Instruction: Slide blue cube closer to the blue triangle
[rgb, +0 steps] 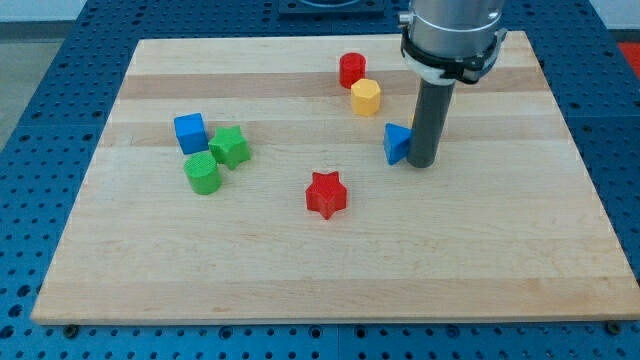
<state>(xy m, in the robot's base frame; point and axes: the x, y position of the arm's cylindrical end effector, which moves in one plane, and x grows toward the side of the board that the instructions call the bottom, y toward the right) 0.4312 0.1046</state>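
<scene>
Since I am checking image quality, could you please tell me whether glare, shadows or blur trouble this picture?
Camera view: even, soft light; pale sheen on the wooden board near the view's top; short shadows beside the blue cube and blue triangle; my tip sharp, no blur.

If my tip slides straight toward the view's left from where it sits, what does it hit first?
My tip would meet the blue triangle at once; it seems to sit right beside it already. The blue cube lies far beyond.

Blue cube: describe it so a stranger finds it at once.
Start at the wooden board's left half, where three blocks cluster. The blue cube is the upper-left one, touching the green star-shaped block above a green cylinder. It alone there is blue.
</scene>
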